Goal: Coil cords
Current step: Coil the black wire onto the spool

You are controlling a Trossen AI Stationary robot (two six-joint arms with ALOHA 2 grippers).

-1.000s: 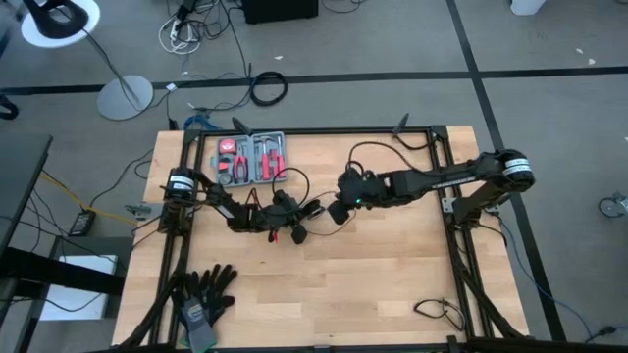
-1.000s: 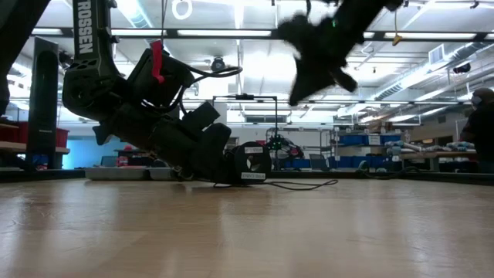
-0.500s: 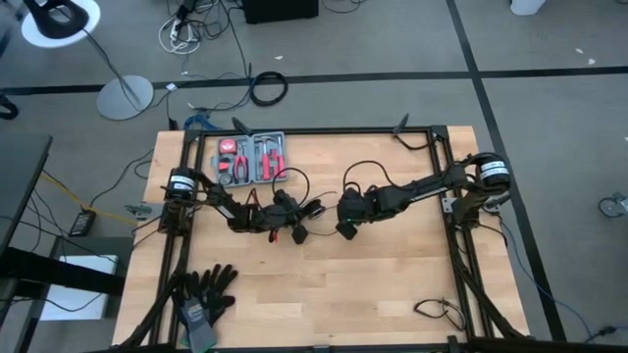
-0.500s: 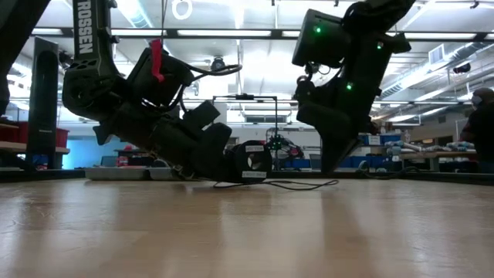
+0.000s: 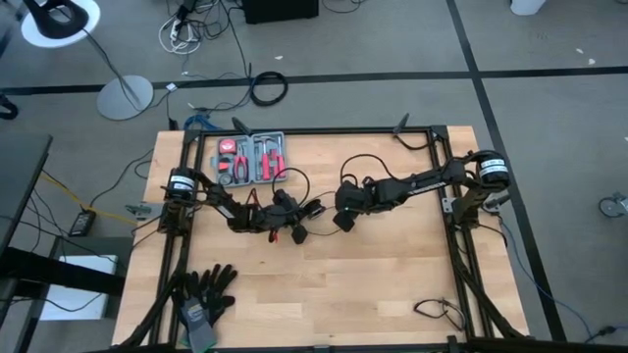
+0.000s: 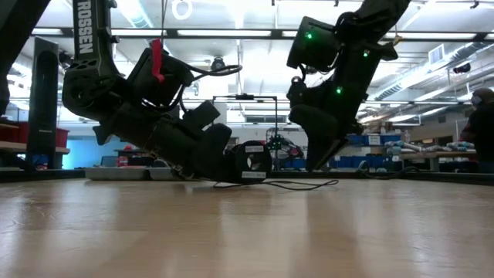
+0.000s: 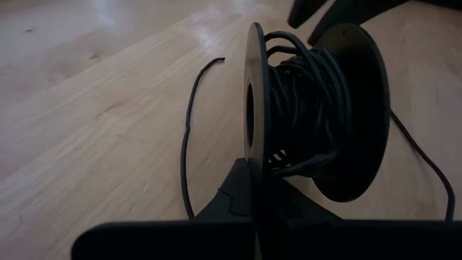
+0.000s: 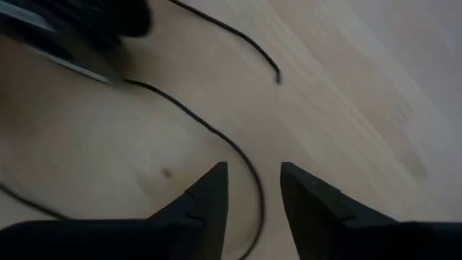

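Pale wood-plank worktop (image 5: 324, 284) framed by black rails, set on a grey carpeted floor (image 5: 549, 118) crossed by dark tape lines. Red-handled tool set in a grey tray (image 5: 252, 159) at the far left part; black gloves (image 5: 204, 292) at the near left corner; a pair of glasses (image 5: 439, 312) near the right front edge. Beyond the worktop, a lamp base (image 5: 125, 97) and loose cable on the floor. In the low view, a lit workshop behind, with shelving and blue bins.

Left gripper (image 5: 296, 224) low at mid-worktop, clamped on a black spool (image 7: 317, 115) wound with the thin black cord (image 7: 189, 137); loose end trailing across the wood. Right gripper (image 8: 253, 189) just beside the spool, tilted down over the worktop, fingers slightly parted with a strand of cord between them, not pinched.
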